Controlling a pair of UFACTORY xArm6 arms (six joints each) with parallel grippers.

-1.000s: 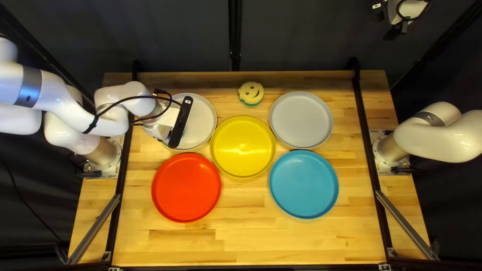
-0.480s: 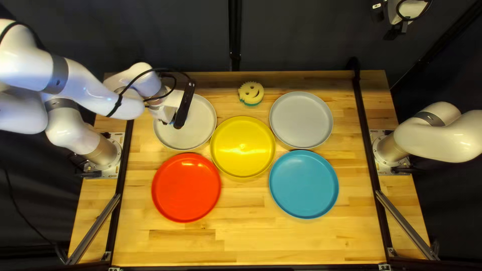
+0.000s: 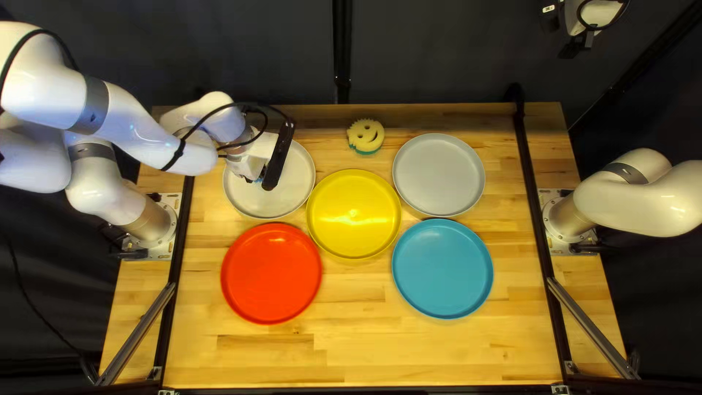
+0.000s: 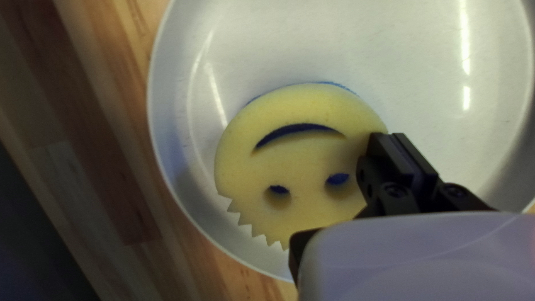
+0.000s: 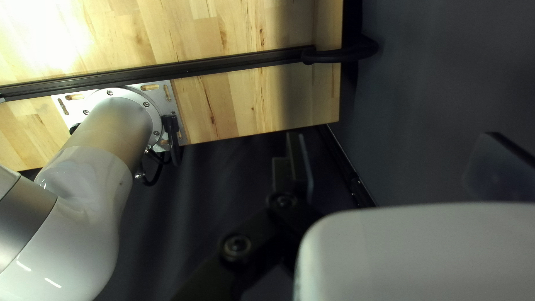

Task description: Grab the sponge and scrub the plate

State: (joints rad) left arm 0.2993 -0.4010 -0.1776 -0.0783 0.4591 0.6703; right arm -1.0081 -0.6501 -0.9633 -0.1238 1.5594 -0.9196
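Item: left gripper (image 3: 259, 155), carried by an arm that is stretched in from the table's left edge, its wrist bent downward over the white plate (image 4: 412, 56). Its fingers (image 4: 384, 153) are drawn close together, and the sponge (image 4: 301, 167) is gripped by its rim between them. The sponge (yellow, nearly round, so hardly a long axis) is held to one side of the fingers, inside the plate's outline; its smiling face is turned up, mouth about level with the fingertips, toothed edge pointed back beside the links. Item: right gripper (image 3: 574, 48), held raised, fingers spread well apart. Item: second sponge (image 3: 365, 134), placed well apart from the left fingers.
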